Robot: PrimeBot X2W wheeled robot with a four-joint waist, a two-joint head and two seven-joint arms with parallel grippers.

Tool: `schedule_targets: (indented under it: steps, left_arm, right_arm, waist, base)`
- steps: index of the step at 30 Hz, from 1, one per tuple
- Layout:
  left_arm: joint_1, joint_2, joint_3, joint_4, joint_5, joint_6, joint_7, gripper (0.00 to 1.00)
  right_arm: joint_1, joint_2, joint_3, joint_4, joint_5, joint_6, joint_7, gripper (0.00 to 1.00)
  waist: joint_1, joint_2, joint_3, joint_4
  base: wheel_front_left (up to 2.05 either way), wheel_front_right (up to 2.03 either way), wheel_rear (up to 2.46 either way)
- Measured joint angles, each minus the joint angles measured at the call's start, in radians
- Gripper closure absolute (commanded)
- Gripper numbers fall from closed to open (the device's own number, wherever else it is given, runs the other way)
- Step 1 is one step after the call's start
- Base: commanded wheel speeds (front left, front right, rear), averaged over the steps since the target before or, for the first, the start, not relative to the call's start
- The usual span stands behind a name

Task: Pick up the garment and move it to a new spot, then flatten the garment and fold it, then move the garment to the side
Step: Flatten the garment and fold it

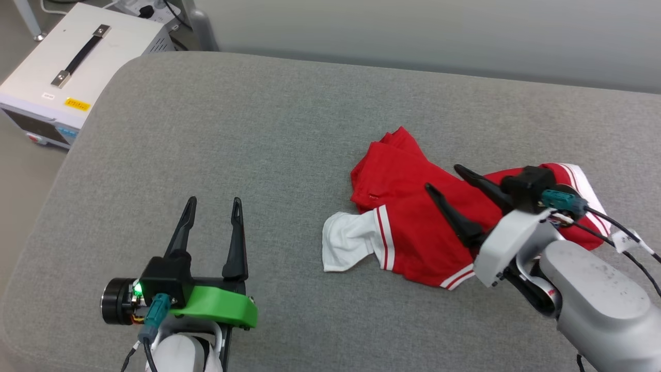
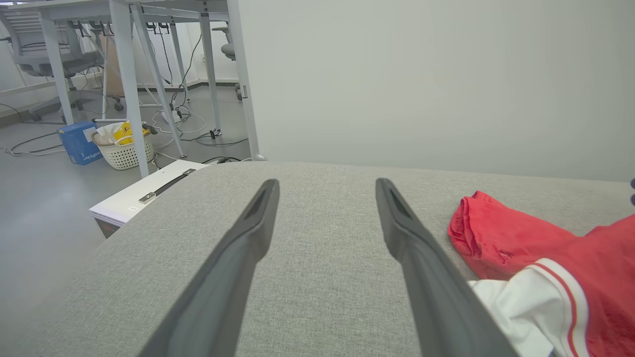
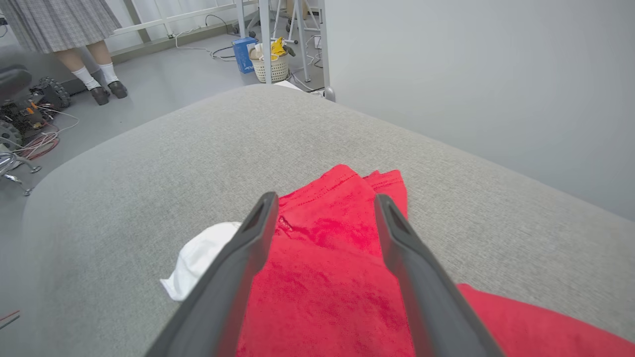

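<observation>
Right gripper (image 1: 443, 177) gapes wide over the crumpled garment (image 1: 413, 232), left gripper (image 1: 214, 200) wide above the grey cushion (image 1: 258, 129); right wrist view catches a person's legs (image 3: 94, 74).

My right forearm (image 1: 599, 294) hides the garment's (image 1: 408, 175) lower-right part in the head view; my right wrist view's top edge cuts off the person (image 3: 59, 22) at the waist.

Head view: I look steeply down on the grey cushion (image 1: 258, 129) from over its near edge. Left wrist view: low, close over the padding, facing the pale wall (image 2: 421, 74) and far rim. Right wrist view: higher, tilted down, hard by the garment (image 3: 322, 277), facing the cushion's far left corner. All three share the garment's white sleeve (image 1: 348, 240).
</observation>
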Motion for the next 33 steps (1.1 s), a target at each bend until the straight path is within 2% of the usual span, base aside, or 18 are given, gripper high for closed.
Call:
schedule_targets:
  steps: [4,6,10,14,17,19,24,30,33]
  left_arm:
    - [-0.005,0.009,0.006,-0.008,0.014,-0.036,0.000,0.00]
    - [-0.018,0.022,0.007,-0.019,0.014,-0.067,0.000,0.00]
    - [-0.081,0.079,-0.012,-0.025,0.017,-0.108,0.000,0.00]
    - [-0.164,0.147,-0.076,0.000,0.008,-0.125,0.000,0.00]
    - [-0.233,0.205,-0.161,0.041,-0.048,-0.129,0.007,0.00]
    - [-0.286,0.252,-0.243,0.055,-0.118,-0.130,0.056,0.00]
    - [-0.447,0.380,-0.458,0.058,-0.328,-0.130,0.267,0.00]
    - [-0.570,0.471,-0.683,0.051,-0.582,-0.130,0.511,0.00]
    - [-0.614,0.505,-0.801,0.050,-0.662,-0.130,0.625,0.00]
  right_arm:
    - [0.120,-0.002,-0.203,-0.043,-0.109,0.000,-0.005,0.00]
    - [0.194,0.006,-0.339,-0.098,-0.196,0.000,-0.006,0.00]
    - [0.355,0.052,-0.554,-0.191,-0.315,0.000,-0.006,0.00]
    - [0.473,0.095,-0.681,-0.248,-0.395,0.000,-0.006,0.00]
    - [0.514,0.124,-0.741,-0.273,-0.422,0.000,-0.006,0.00]
    - [0.528,0.140,-0.766,-0.289,-0.430,0.000,-0.006,0.00]
    - [0.546,0.163,-0.795,-0.321,-0.445,0.000,-0.004,0.00]
    - [0.549,0.171,-0.803,-0.338,-0.452,0.000,0.007,0.00]
    - [0.547,0.173,-0.804,-0.342,-0.453,0.000,0.009,0.00]
  waist:
    - [0.0000,0.0001,-0.021,-0.024]
    - [0.0000,0.0000,-0.030,-0.037]
    - [0.0000,0.0000,-0.041,-0.059]
    - [0.0000,0.0000,-0.045,-0.076]
    - [0.0000,0.0000,-0.044,-0.087]
    - [0.0000,0.0000,-0.042,-0.094]
    - [0.0000,0.0000,-0.031,-0.106]
    - [0.0000,0.0000,-0.012,-0.120]
    - [0.0000,0.0000,0.000,-0.129]
  base:
    - [0.00,0.00,0.00]
    - [0.00,0.00,0.00]
    - [0.00,0.00,0.00]
    - [0.00,0.00,0.00]
    - [0.00,0.00,0.00]
    - [0.00,0.00,0.00]
    - [0.00,0.00,0.00]
    - [0.00,0.00,0.00]
    - [0.00,0.00,0.00]
